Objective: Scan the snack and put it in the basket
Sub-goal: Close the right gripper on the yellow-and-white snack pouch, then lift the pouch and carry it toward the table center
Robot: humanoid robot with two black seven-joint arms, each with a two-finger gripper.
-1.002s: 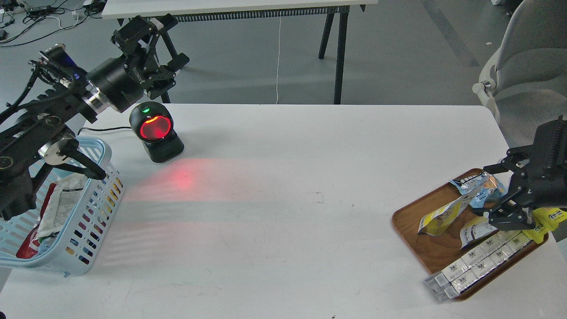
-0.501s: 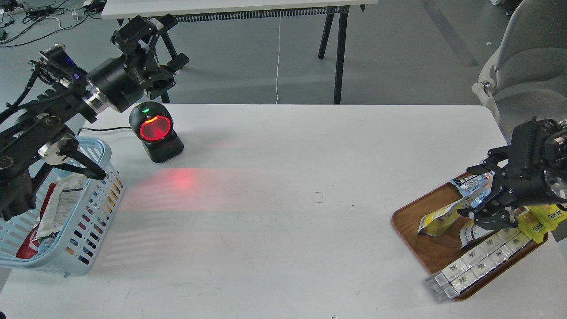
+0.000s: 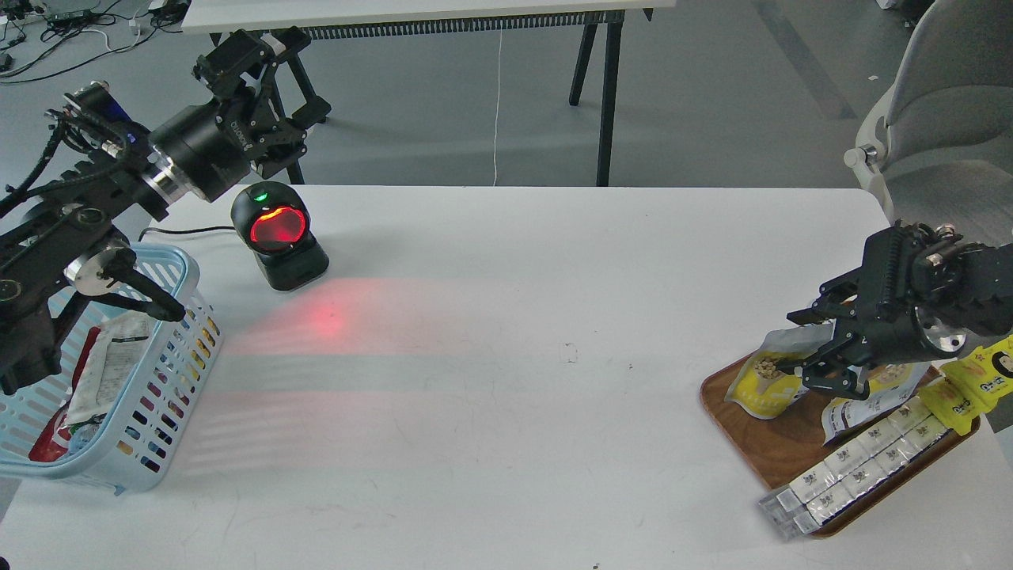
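The snack (image 3: 761,382), a pouch with a white top and a yellow panel showing tan beans, stands tilted at the left end of the brown wooden tray (image 3: 756,451). My right gripper (image 3: 812,347) reaches in from the right and is still partly open around the pouch's white upper part. The light blue basket (image 3: 184,273) sits at the table's left edge with several packets inside. My left gripper (image 3: 261,55) hangs open and empty above and behind the scanner, beyond the basket.
A black barcode scanner (image 3: 278,231) with a red glowing window stands near the basket and casts red light on the table. The tray also holds a yellow cartoon-face wrapper (image 3: 981,381), a white pouch (image 3: 848,410) and rows of small white packs (image 3: 863,463). A grey chair (image 3: 942,119) is at the far right.
My right gripper moved left and down along the tray and began closing around the pouch. The pouch turned from lying flat to showing its bean picture. The blue packet is now hidden. The left arm barely shifted.
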